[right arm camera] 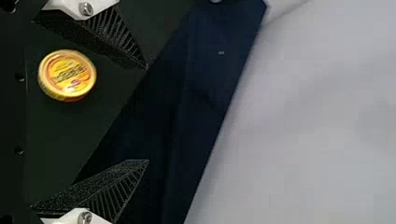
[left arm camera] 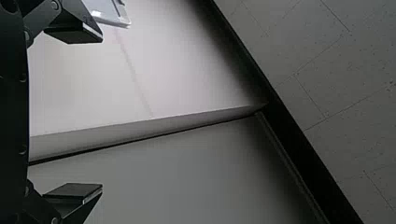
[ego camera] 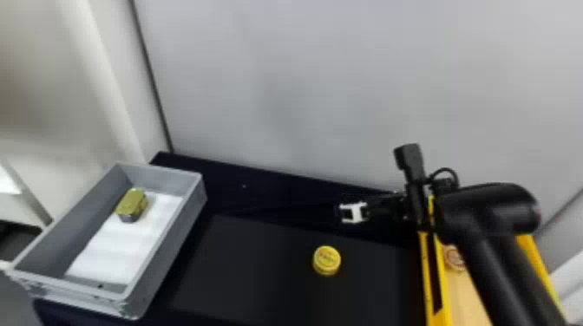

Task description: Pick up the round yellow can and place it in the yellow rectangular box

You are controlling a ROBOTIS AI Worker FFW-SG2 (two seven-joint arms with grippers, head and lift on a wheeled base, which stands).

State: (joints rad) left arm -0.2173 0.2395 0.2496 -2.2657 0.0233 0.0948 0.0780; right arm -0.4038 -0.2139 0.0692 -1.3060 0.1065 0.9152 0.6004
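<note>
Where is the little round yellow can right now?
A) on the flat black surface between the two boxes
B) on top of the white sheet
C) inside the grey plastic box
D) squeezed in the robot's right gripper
A, because the round yellow can sits on the black surface, with the grey plastic box on one side and the yellow rectangular box on the other.

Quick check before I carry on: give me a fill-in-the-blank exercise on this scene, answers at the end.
1. From the robot's viewpoint, the gray bin stands to the ______ of the round yellow can.
2. The sheet lining that bin is coloured ______.
3. With its fingers spread apart, the right gripper is ______, not shut.
4. The arm that passes above the yellow rectangular box is the robot's ______ one.

Missing words: left; white; open; right.
</note>
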